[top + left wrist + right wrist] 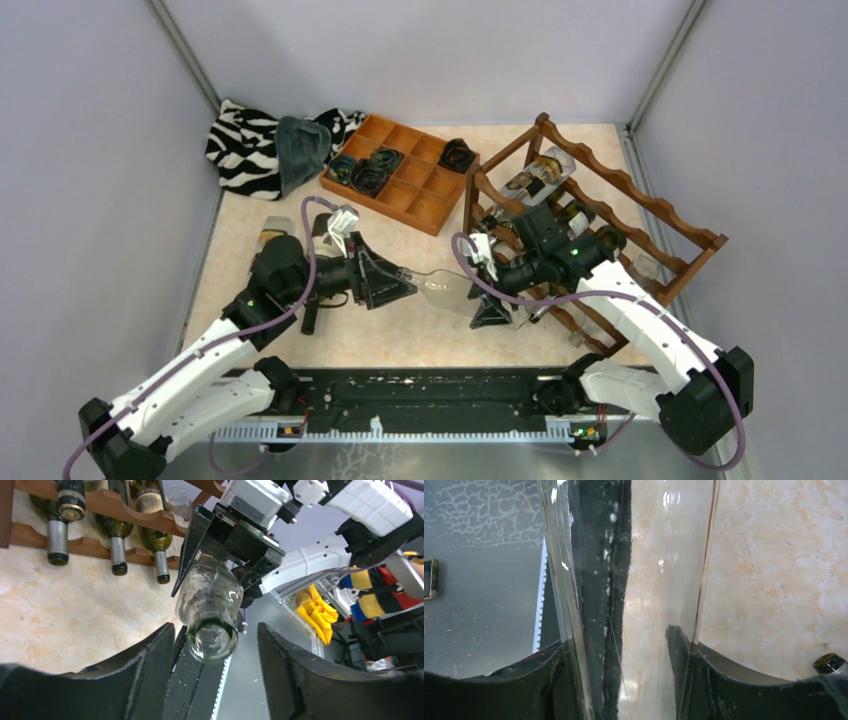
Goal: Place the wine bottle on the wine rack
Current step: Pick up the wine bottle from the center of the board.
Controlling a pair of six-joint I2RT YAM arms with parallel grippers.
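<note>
A clear glass wine bottle (445,288) hangs level above the table between my two grippers. My right gripper (492,300) is shut on its body; in the right wrist view the glass (634,570) fills the gap between both fingers (704,675). My left gripper (402,285) is open, its jaws on either side of the bottle's mouth (212,640) without touching it. The reddish-brown wine rack (640,205) stands at the right behind the right arm and holds several dark bottles (116,540).
An orange-brown compartment tray (400,180) with dark items sits at the back centre. A zebra-striped cloth (240,150) and a grey cloth (300,150) lie at the back left. Walls close in both sides. A black rail (420,400) runs along the near edge.
</note>
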